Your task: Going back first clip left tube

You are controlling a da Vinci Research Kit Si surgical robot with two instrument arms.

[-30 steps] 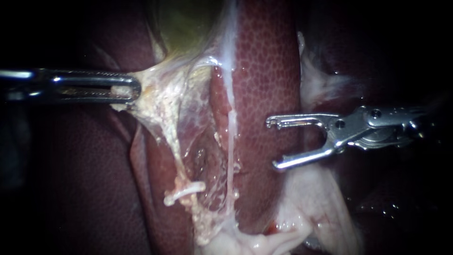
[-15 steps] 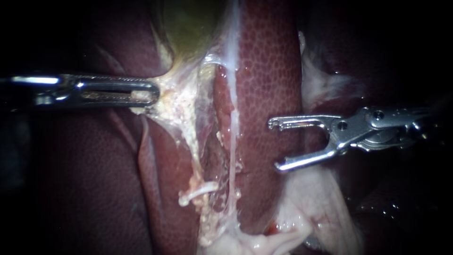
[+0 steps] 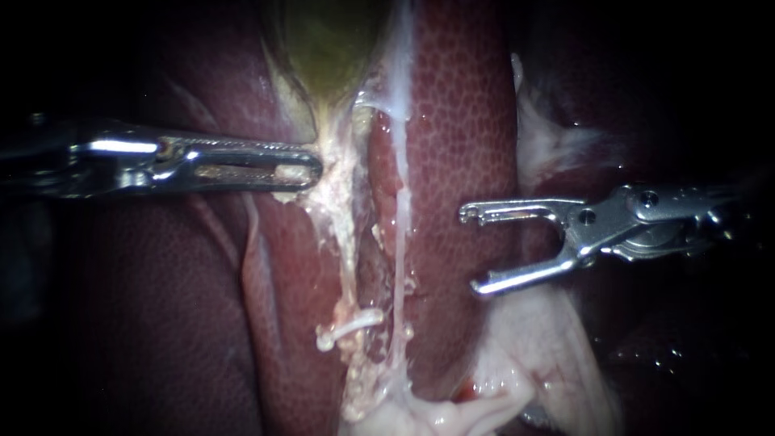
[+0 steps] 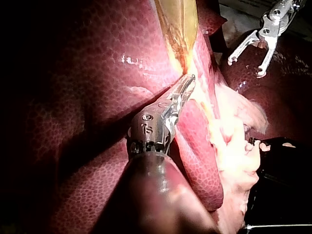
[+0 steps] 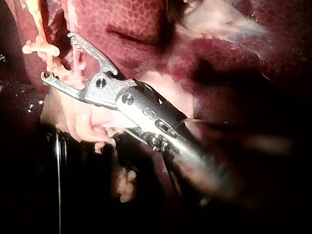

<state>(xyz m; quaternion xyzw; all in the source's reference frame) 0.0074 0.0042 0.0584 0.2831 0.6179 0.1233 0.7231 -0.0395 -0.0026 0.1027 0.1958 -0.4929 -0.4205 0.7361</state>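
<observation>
My left instrument comes in level from the left, its jaws shut on pale tissue just under the yellow-green gallbladder. From that grip a pale ragged tube runs down to a short whitish clip. Beside it on the right hangs a thinner white strand. My right instrument stands off to the right over the liver, jaws wide open and holding nothing. A clip shows on the left tube only. The left wrist view shows my left instrument gripping below the gallbladder. In the right wrist view my right instrument gapes beside the clip.
Pale fatty tissue spreads below my right instrument, and a white lump lies where the tubes end. Dark red liver fills the left. My right instrument shows beyond my left one in the left wrist view.
My left instrument has moved right with the tissue in its jaws, and the stretched pale sheet has slackened into a narrow band. My right instrument has hardly moved.
</observation>
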